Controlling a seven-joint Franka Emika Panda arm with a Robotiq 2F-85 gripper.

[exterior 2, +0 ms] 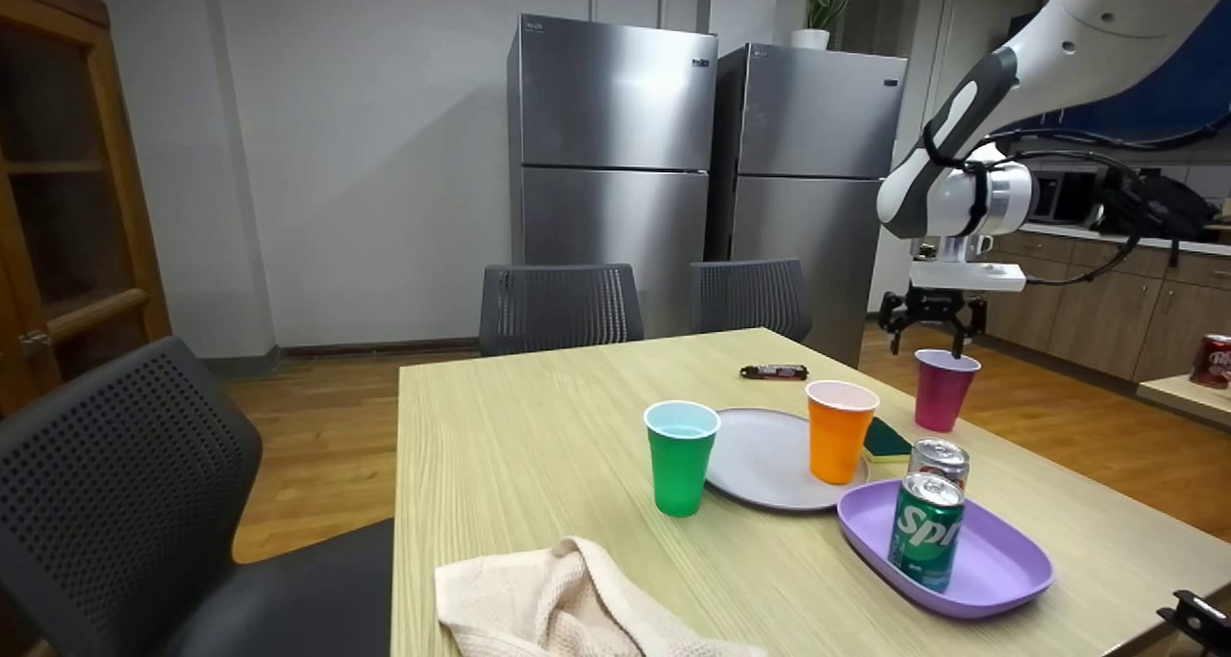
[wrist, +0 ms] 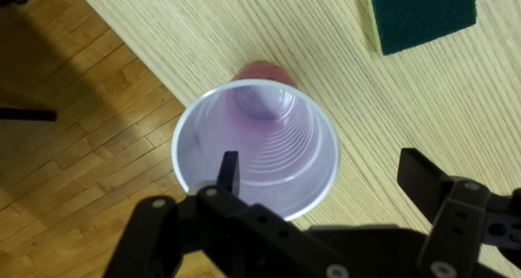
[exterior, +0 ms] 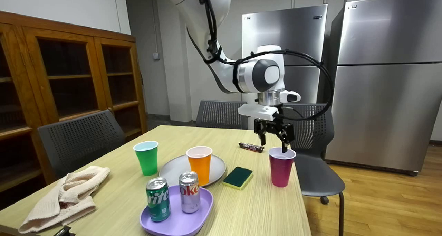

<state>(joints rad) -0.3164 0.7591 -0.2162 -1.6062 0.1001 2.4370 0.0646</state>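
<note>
My gripper [exterior: 274, 146] is open and points down above the table's edge, holding nothing. Its two black fingers are wide apart, as the wrist view [wrist: 319, 164] shows. A magenta plastic cup [exterior: 282, 170] with a white rim stands upright near the table edge. It also shows in the other views [exterior 2: 944, 394] [wrist: 276, 156], and it looks empty inside. One fingertip is over the cup's mouth; I cannot tell whether it dips below the rim. The other finger is outside the cup, over the table. A green and yellow sponge [exterior: 238, 177] lies beside the cup.
An orange cup [exterior: 201, 165] stands on a grey plate [exterior: 169, 168]. A green cup [exterior: 147, 160] is beside it. A purple tray [exterior: 179, 225] holds a Sprite can [exterior: 158, 199] and a Coke can [exterior: 189, 192]. A wrapped bar [exterior: 251, 147] and a cloth [exterior: 67, 194] lie on the table.
</note>
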